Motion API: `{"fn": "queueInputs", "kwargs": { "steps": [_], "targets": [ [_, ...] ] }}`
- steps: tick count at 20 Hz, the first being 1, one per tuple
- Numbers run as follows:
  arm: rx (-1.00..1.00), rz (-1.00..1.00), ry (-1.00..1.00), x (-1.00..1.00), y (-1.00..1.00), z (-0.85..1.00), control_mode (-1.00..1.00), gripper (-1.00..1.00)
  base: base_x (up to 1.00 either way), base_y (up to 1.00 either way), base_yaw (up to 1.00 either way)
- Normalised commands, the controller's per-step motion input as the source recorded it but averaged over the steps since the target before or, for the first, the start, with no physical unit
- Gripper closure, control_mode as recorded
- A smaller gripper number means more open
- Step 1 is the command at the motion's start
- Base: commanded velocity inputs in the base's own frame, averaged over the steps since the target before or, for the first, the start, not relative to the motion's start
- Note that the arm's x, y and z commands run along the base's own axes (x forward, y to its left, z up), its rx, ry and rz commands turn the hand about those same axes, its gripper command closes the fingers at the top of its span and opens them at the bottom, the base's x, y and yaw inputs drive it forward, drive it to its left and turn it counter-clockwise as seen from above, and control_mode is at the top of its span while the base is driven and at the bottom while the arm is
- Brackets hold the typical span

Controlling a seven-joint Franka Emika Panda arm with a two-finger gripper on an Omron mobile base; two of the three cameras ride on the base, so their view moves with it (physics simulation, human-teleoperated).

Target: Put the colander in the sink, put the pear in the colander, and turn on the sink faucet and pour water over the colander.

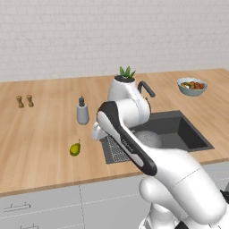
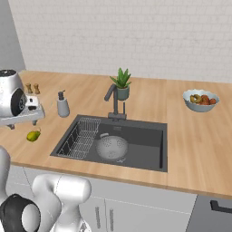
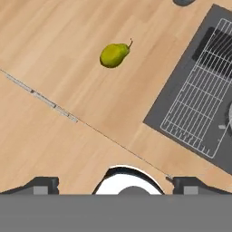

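Your arm is bent over the wooden counter (image 1: 40,129) to the left of the sink (image 2: 149,141), its hand held above the counter top. The gripper (image 3: 115,183) points down at the wood, and its two dark fingertips (image 3: 43,183) stand far apart with nothing between them, so the tool is released.

In the hand view the pear (image 3: 114,54) lies on its side on the counter, ahead of the fingertips and apart from them. It is small and yellow-green with a short dark stem. From the base cameras you see it on the counter left of the sink, near the front edge and in front of the grey soap dispenser (image 2: 63,105).

The colander (image 2: 111,147) already sits in the sink, upright on the basin floor, just right of the wire grid rack (image 2: 81,138). It is a round silver-grey bowl dotted with small holes.

The sink faucet (image 2: 114,100) stands behind the sink, beside a potted plant (image 2: 121,84). You can see no water running from it.

No writing or label can be read on anything.
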Motion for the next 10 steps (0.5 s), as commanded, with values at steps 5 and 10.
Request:
{"fn": "queueInputs", "kwargs": {
  "steps": [5, 10],
  "targets": [
    [0.16, -0.57, 0.26, 0.2, 0.27, -0.48, -1.0, -1.0, 0.0, 0.0, 0.0],
    [0.09, -0.46, 0.13, 0.12, 0.3, -0.48, -1.0, -1.0, 0.0, 0.0, 0.0]
  ]
}}
